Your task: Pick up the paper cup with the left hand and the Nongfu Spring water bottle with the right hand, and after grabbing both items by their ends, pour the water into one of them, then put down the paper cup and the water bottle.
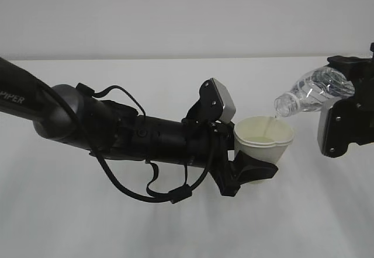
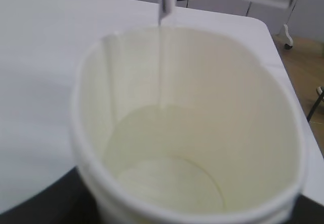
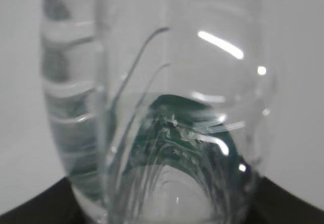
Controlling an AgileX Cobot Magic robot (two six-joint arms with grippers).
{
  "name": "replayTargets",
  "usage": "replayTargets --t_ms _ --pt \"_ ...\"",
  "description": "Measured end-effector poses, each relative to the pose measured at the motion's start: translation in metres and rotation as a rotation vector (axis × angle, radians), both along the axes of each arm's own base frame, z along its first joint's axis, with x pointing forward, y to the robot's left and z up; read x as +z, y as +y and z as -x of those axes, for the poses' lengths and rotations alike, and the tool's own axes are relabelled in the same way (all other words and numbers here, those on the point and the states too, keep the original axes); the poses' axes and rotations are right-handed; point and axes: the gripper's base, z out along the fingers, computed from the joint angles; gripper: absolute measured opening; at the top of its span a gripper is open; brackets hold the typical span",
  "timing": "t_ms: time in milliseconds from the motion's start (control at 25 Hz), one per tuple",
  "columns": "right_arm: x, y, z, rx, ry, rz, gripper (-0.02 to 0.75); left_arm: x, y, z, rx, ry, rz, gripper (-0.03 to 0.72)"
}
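Pouring: paper cup (image 1: pixel 264 140) clamped in left hand (image 1: pixel 245 173); Nongfu Spring water bottle (image 1: pixel 312 91) seemingly gripped by right hand (image 1: pixel 345 103). Risk: water (image 2: pixel 163 67) overshooting rim if tilted further.

a white paper cup (image 1: pixel 264 143) with a pale cream inside is seen; the clear ribbed bottle (image 1: pixel 310 93) shows what seems a dark green label, blurred.

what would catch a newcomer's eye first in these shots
The thin stream of water falling from the tilted Nongfu Spring water bottle, held at upper right by the right gripper. Centre, the left gripper holds the paper cup under the bottle's mouth above the white table, a shallow pool inside.
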Motion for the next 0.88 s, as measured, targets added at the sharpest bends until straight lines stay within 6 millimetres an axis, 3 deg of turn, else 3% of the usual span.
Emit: replayTargets --t_ms 880 --pt "0.0002 0.0062 0.0007 0.000 0.000 -0.008 0.406 0.0000 0.0000 0.0000 0.000 0.000 0.000 0.447"
